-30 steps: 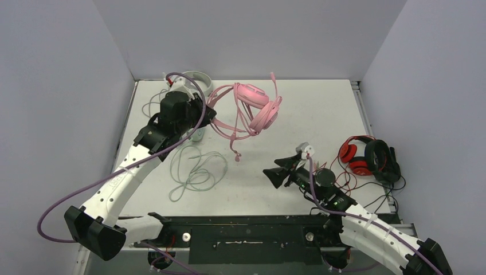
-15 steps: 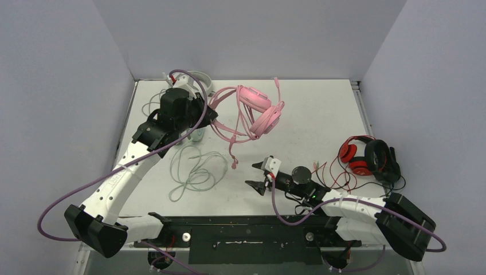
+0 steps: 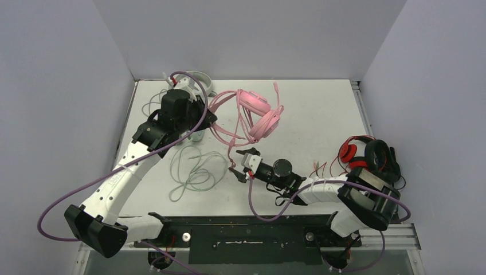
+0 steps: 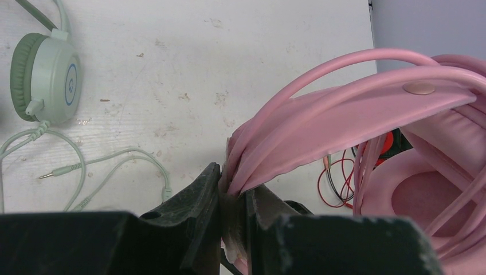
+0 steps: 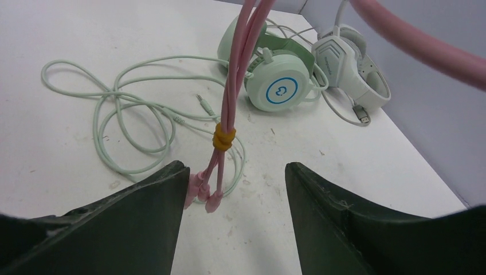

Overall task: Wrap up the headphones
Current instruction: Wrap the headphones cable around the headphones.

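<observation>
Left gripper (image 4: 232,201) clamped on pink headset (image 4: 344,109) band. Right gripper (image 5: 236,175) jaws apart, straddled cable (image 5: 230,103) hanging below pink headset. Risk: off-centre cable could swing clear, closure missing.

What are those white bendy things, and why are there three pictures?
They are two robot arms bolted to a table, each ending in a two-finger gripper. One picture looks down from above; the other two come from a camera on each wrist, so each shows its own black fingers. The left gripper is shut on the band of the pink headphones, holding them up. The right gripper is open, with the dangling pink cable between its fingers. On the table lie mint green headphones with a loose cable, a white headset and a red and black pair.
</observation>
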Motion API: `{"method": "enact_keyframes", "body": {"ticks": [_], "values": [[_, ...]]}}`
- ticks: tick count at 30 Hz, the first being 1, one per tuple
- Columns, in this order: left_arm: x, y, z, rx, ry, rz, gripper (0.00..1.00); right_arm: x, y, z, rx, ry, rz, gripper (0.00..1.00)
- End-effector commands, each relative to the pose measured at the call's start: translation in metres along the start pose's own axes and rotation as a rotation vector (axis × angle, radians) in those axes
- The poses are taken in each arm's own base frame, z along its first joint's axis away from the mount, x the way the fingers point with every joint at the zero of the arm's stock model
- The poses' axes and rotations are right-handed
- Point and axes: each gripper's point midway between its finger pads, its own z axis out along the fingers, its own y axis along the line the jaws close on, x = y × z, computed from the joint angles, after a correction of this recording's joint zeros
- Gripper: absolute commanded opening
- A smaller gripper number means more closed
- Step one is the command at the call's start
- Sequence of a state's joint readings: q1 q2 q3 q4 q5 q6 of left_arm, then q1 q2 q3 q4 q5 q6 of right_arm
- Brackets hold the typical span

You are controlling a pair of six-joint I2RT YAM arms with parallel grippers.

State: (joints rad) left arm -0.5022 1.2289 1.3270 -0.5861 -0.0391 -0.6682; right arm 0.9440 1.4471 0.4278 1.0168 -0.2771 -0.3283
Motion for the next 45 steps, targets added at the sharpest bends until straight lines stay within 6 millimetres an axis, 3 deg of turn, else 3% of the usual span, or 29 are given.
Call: {"method": "enact_keyframes", "body": {"ticks": [1,5,8,12,17,23,29,38,45], "values": [[-0.046,-0.044,-0.026,0.158,-0.135,-0.039,0.00,-0.037,-0.011,0.021,0.013,-0.146,-0.070,0.60],[-0.045,-0.043,-0.026,0.150,-0.129,-0.027,0.00,-0.030,-0.008,0.022,0.002,-0.132,-0.083,0.35],[-0.044,-0.040,-0.024,0.138,-0.119,-0.001,0.00,-0.017,-0.009,0.006,0.025,-0.083,-0.105,0.21],[-0.027,-0.048,-0.017,0.193,-0.021,0.051,0.00,0.000,-0.012,-0.021,0.052,0.022,-0.131,0.01],[-0.003,-0.063,-0.011,0.309,0.127,0.085,0.00,0.005,-0.019,-0.060,0.124,0.069,-0.116,0.00],[-0.005,-0.053,-0.008,0.302,0.151,0.036,0.00,-0.002,-0.028,-0.098,0.232,0.002,-0.039,0.00],[-0.012,-0.046,-0.007,0.318,0.155,0.015,0.00,0.014,-0.020,-0.103,0.219,0.055,0.048,0.00],[0.002,-0.060,-0.019,0.473,0.251,-0.007,0.00,0.025,-0.038,-0.113,0.287,0.041,0.153,0.00],[0.005,-0.060,-0.025,0.557,0.255,-0.012,0.00,0.039,-0.043,-0.113,0.299,0.070,0.248,0.01]]}}
